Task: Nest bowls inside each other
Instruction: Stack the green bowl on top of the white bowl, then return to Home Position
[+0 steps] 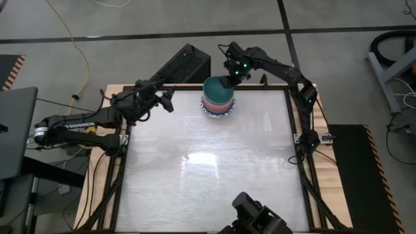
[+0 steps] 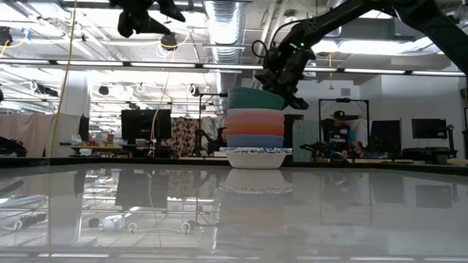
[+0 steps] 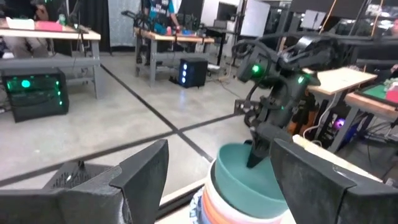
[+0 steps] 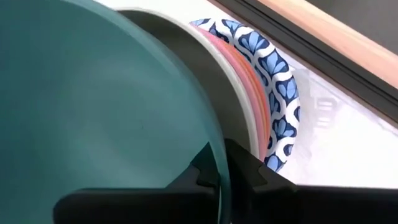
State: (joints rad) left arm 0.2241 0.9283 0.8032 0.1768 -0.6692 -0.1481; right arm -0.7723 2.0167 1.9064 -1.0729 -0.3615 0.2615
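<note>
The right gripper (image 1: 229,80) sits at the top centre of the high view, its fingers pinching the rim of the teal bowl (image 1: 218,90). In the right wrist view we see the two dark fingers (image 4: 245,171) closed on either side of that thin teal rim (image 4: 219,163), one inside the bowl and one outside.

The teal bowl tops a stack (image 2: 255,139) near the far edge of the table (image 1: 208,169). In the low view we read the stack from the top down: teal (image 2: 256,98), a cream band (image 2: 254,113), pink and orange bands (image 2: 254,128), a blue band (image 2: 254,142), and a white bowl with a blue patterned rim (image 2: 255,156) at the base. We cannot tell the exact count of nested bowls. The teal bowl rests slightly tilted in the low view.

The left gripper (image 1: 170,103) waits at the upper left of the high view, beside the stack and clear of it, its fingers (image 3: 146,171) spread wide and empty.
</note>
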